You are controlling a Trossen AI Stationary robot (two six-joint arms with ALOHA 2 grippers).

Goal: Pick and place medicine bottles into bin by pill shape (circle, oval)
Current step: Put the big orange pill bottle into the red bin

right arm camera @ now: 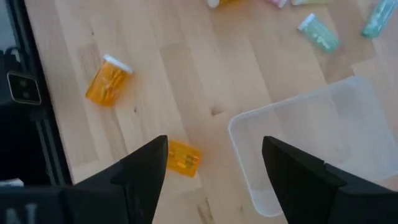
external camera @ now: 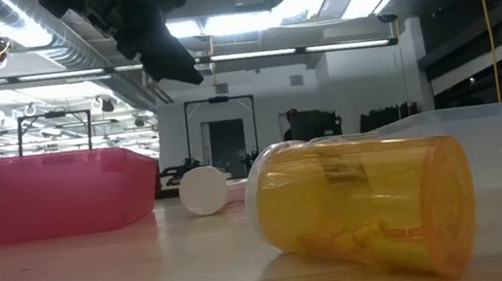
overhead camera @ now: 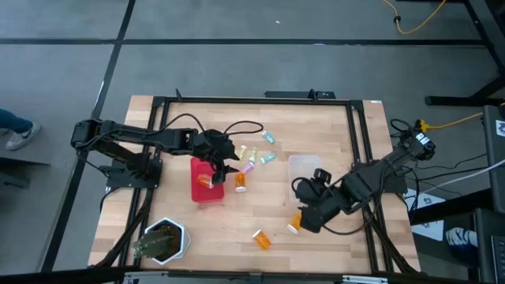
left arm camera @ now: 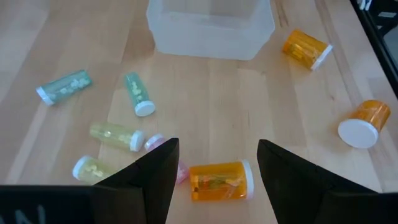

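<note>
My left gripper (overhead camera: 221,167) is open and empty above the right edge of the pink bin (overhead camera: 207,192), which holds one orange bottle (overhead camera: 203,180). In the left wrist view its fingers (left arm camera: 214,168) stand apart above an orange bottle with a white cap (left arm camera: 219,182) lying on its side on the table beside the bin. Small teal, yellow-green and pink vials (left arm camera: 138,94) lie on their sides behind it. My right gripper (overhead camera: 308,214) is open and empty, raised beside the clear bin (overhead camera: 304,170). Two more orange bottles (overhead camera: 294,225) (overhead camera: 261,238) lie near it.
A white hexagonal pot (overhead camera: 166,241) with dark contents stands at the near left. The black frame rails (overhead camera: 363,158) run along the table's sides. Cables (overhead camera: 237,126) trail behind the left arm. Bare wood (overhead camera: 229,229) lies in front of the pink bin.
</note>
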